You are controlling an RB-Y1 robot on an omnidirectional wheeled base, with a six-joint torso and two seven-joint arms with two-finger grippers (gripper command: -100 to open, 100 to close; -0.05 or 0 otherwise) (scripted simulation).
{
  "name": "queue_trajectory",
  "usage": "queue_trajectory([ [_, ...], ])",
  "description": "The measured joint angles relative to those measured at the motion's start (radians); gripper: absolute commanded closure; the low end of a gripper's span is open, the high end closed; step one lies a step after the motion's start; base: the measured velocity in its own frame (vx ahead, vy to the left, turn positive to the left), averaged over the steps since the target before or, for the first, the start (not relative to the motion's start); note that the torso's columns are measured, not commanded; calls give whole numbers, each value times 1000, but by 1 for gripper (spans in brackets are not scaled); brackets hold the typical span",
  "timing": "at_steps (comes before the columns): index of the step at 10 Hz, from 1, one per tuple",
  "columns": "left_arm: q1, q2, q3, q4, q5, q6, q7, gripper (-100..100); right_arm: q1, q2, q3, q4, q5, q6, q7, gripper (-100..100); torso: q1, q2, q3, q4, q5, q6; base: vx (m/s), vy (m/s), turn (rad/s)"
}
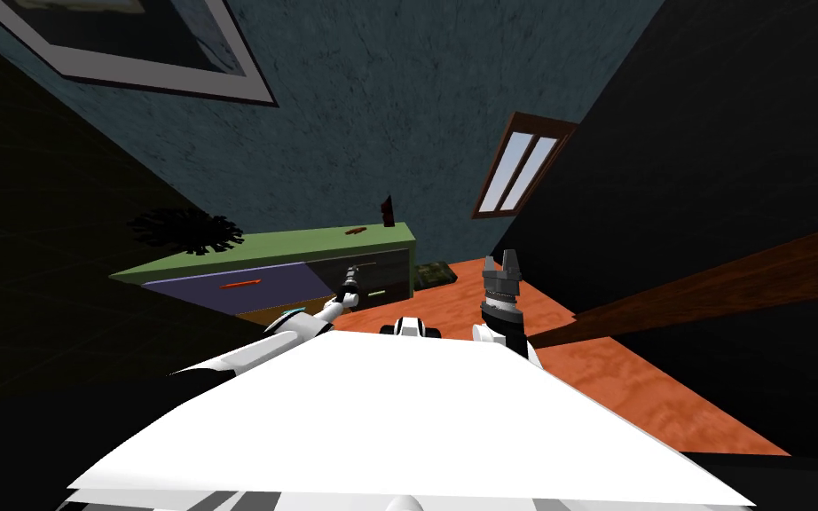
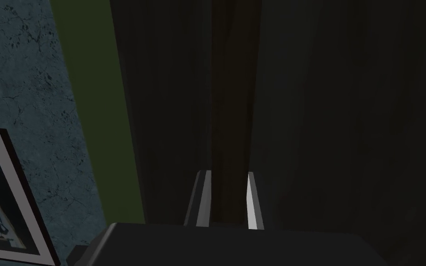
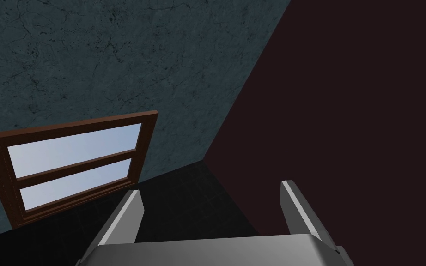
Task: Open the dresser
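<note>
One long, low dresser (image 1: pixel 310 241) with a green top and dark fronts stands against the blue-grey wall, ahead and to the left. Its long axis runs side to side along that wall and its front faces the robot. Four drawer fronts can be counted: one purple drawer front (image 1: pixel 221 279) and one dark drawer front above, one dark drawer front (image 1: pixel 381 266) and one brownish drawer front (image 1: pixel 265 312) below, the last cut off by the left arm. Three short handles show, one orange handle (image 1: pixel 240 284), one light blue handle and one pale green handle (image 1: pixel 377 293).

One brown-framed window (image 1: pixel 523 169) with two panes sits in the same wall, to the right of the dresser.

Two grippers are in view. The left gripper (image 1: pixel 353 271) is reached forward to a dark drawer front. In the left wrist view its fingers (image 2: pixel 203 198) stand close together, pressed on either side of one dark brown strip (image 2: pixel 228 115) on the dim front. Whether this strip is a handle is hard to make out. The right gripper (image 1: pixel 500 257) is held raised, well apart from the dresser, with its fingers (image 3: pixel 129 217) spread wide on nothing.

Three things stand on the green top: one black spiky object (image 1: pixel 184 231) at the left, one dark red upright object (image 1: pixel 388 211) at the right end, and one small brown flat object (image 1: pixel 356 231) just beside it. One dark green mottled object (image 1: pixel 434 272) lies on the orange floor at the dresser's right end, partly hidden by it.
</note>
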Motion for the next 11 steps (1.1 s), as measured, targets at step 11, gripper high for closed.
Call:
queue_trajectory([
  [11,252,-125,170,-368,-163,100,-31,100,0,0,0,0,0,0,0,0,-12,-2,0,0,0,14,26,31,-27],
])
